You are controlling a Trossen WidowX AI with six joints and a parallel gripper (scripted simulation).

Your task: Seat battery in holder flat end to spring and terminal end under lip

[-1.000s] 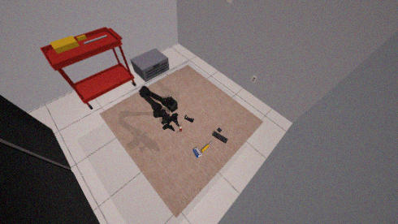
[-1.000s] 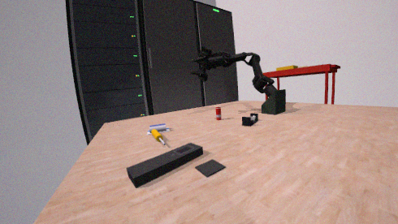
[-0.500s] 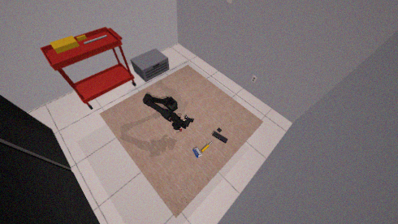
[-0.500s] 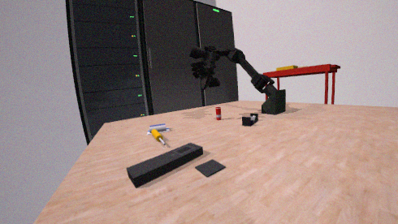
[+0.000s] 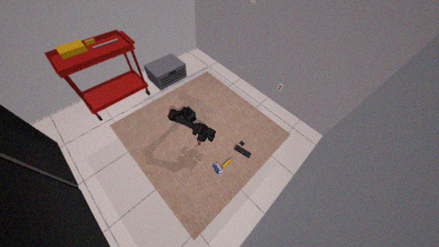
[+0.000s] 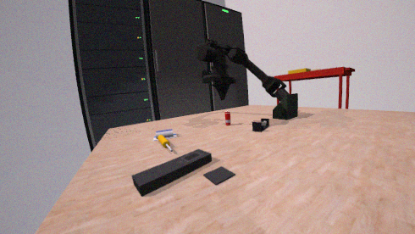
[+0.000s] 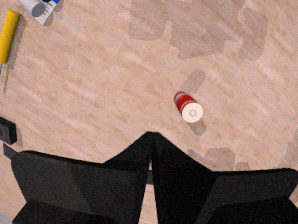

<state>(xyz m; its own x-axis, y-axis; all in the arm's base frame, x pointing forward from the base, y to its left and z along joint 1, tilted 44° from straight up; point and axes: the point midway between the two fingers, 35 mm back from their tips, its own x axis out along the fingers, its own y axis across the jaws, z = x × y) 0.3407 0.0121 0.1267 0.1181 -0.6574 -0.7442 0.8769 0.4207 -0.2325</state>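
Observation:
The battery is a small red cylinder standing upright on the wooden table top, with its pale end facing up. The holder is a small black block a little to the right of it, near the arm's base, and the battery is apart from it. My gripper is shut on nothing. It hangs well above the table, pointing down, a little to one side of the battery and not touching it.
A yellow screwdriver and a blue and white pack lie nearer the front. A long black box and a flat black square lie nearer still. A red cart and a grey cabinet stand off the table.

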